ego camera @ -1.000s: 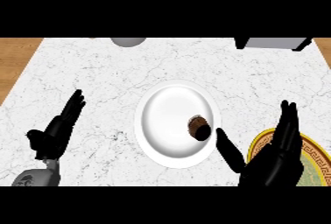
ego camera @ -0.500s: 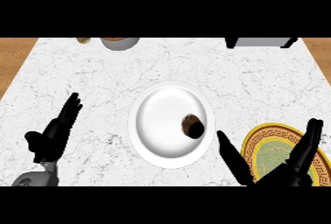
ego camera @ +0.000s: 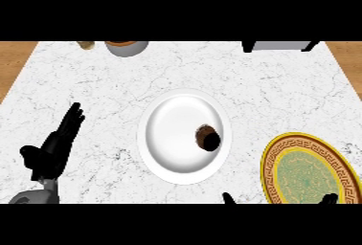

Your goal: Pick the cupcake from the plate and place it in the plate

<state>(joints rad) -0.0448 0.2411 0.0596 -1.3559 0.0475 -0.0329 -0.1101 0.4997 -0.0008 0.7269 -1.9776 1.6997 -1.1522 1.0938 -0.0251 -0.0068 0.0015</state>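
Observation:
A brown cupcake [ego camera: 209,136] sits on the right part of a white plate [ego camera: 173,124] in the middle of the marble counter. To its right, near the lower edge, lies a yellow-rimmed plate [ego camera: 305,174] with a green patterned centre. My left hand [ego camera: 53,149] rests open at the lower left, fingers pointing up, well apart from the white plate. Of my right hand [ego camera: 229,197] only a thumb tip and one fingertip [ego camera: 329,197] show at the lower edge, spread wide on either side of the patterned plate's near rim. Neither hand holds anything.
At the counter's far edge stand a grey bowl [ego camera: 127,47], a small tan object [ego camera: 86,45] and a grey box on dark legs [ego camera: 279,45]. Wooden floor shows past the counter's left [ego camera: 14,62] and right edges.
My right hand has sunk almost out of the lower edge, uncovering the patterned plate. The view has tilted, so the far bowl shows more. The left hand and the cupcake have stayed put.

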